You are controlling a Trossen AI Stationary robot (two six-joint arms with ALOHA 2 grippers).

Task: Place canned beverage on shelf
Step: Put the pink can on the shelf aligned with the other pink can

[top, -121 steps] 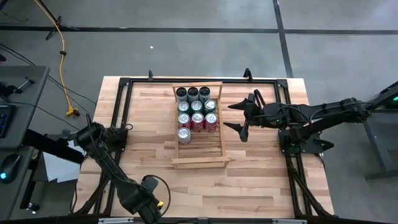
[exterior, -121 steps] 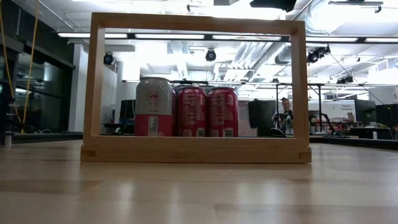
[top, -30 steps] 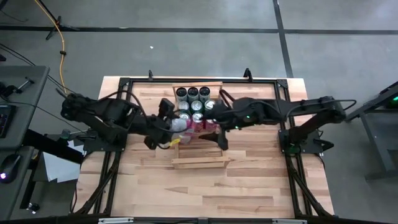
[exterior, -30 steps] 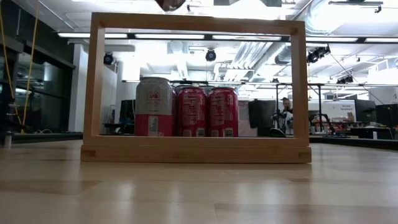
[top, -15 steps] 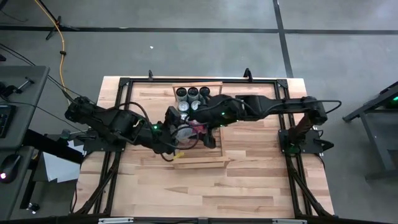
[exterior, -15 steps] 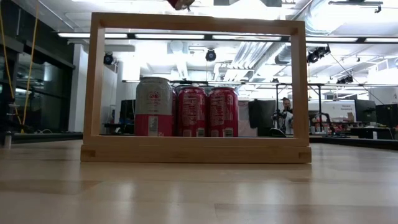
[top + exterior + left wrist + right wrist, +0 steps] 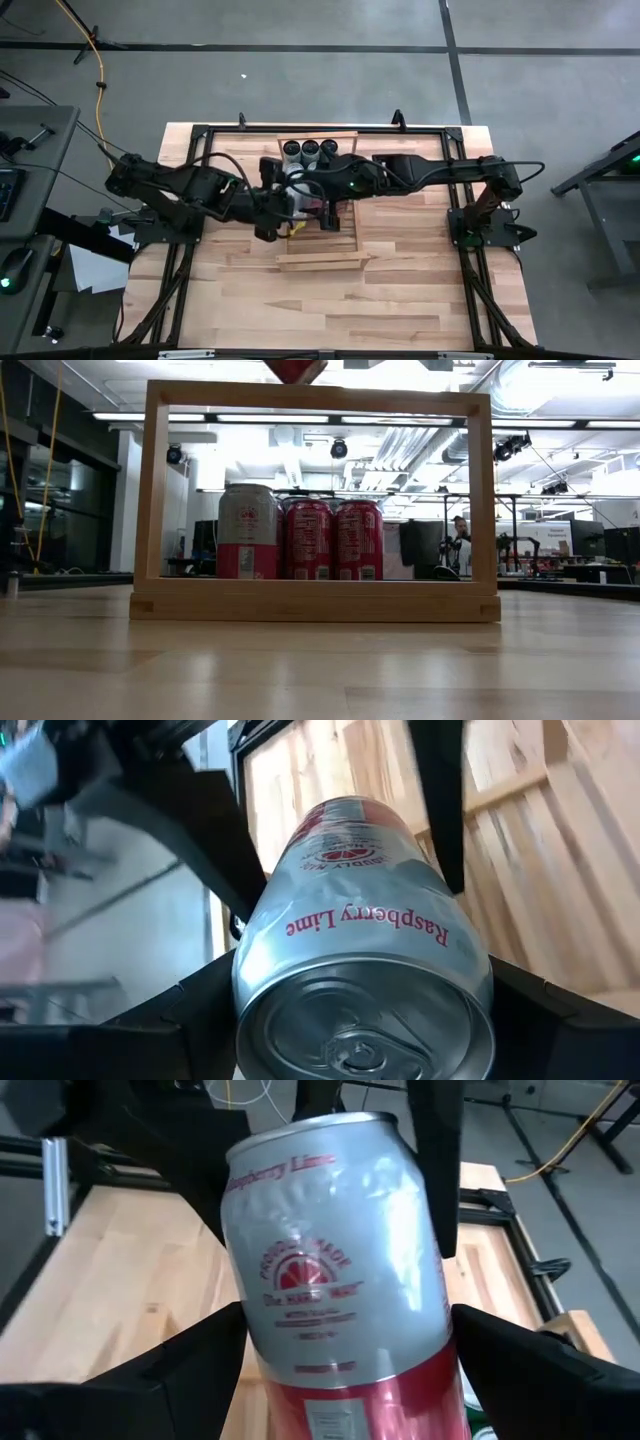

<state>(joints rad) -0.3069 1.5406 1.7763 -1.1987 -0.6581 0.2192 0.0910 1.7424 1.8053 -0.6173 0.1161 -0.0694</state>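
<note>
A silver can with a red lower part, lettered Raspberry Lime (image 7: pixel 365 935) (image 7: pixel 335 1260), is held in the air over the light-wood slatted shelf (image 7: pixel 318 262). Both grippers are shut on it. My left gripper (image 7: pixel 286 206) comes from the table's left and my right gripper (image 7: pixel 318 202) from its right. In the low view only the can's red end (image 7: pixel 295 369) shows, at the top edge above the shelf's near end frame (image 7: pixel 315 600). Several other cans stand in the shelf's far part (image 7: pixel 310 150) (image 7: pixel 247 532). My left gripper pinches the can's silver sides near its tab end (image 7: pixel 262 982) between its two fingers (image 7: pixel 185 1015). The can runs lengthwise away from the wrist, and it is lifted clear of the shelf. My right gripper pinches the can's sides at the red lower part (image 7: pixel 300 1395) between its two fingers (image 7: pixel 180 1370). Its fingers stand on the end opposite my left gripper's. The can is tilted, its red end lowest.
The shelf's near part has bare slats (image 7: pixel 335 240) in front of the standing cans. A dark metal frame (image 7: pixel 200 135) runs around the wood-plank tabletop. A person (image 7: pixel 458 540) stands far back in the room.
My left gripper has carried the can a little toward the table's right, over the shelf. My right gripper has gone toward the table's left to the can, and its fingers now stand on the can's red part. In the low view the can's red end has come lower.
</note>
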